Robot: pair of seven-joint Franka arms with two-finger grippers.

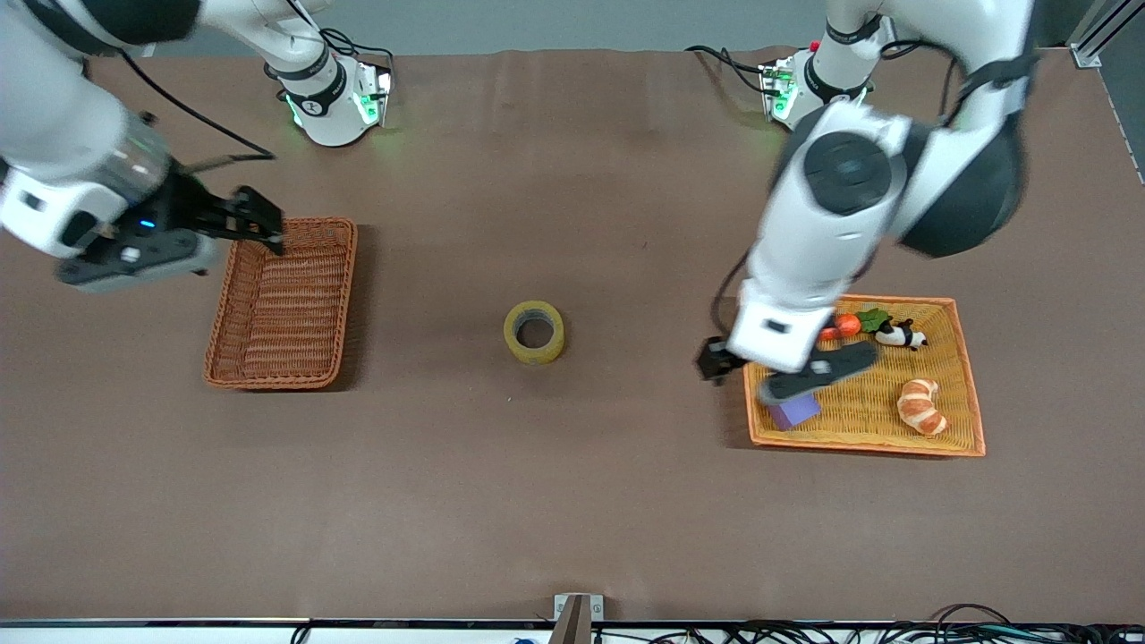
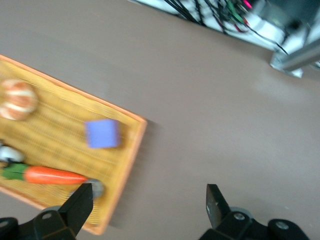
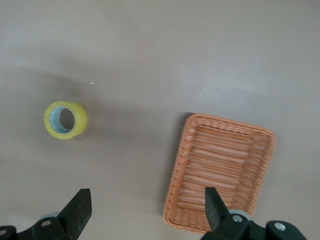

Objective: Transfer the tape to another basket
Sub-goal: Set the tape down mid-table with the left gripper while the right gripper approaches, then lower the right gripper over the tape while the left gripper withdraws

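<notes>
The tape, a yellowish roll with a grey core, lies flat on the brown table midway between the two baskets; it also shows in the right wrist view. The reddish-brown wicker basket stands empty toward the right arm's end and shows in the right wrist view. My right gripper is open and empty, up over that basket's edge nearest the robots' bases. My left gripper is open and empty, over the yellow tray's edge on the tape's side.
The shallow yellow tray with an orange rim stands toward the left arm's end. It holds a purple block, a carrot, a croissant and a small black-and-white figure.
</notes>
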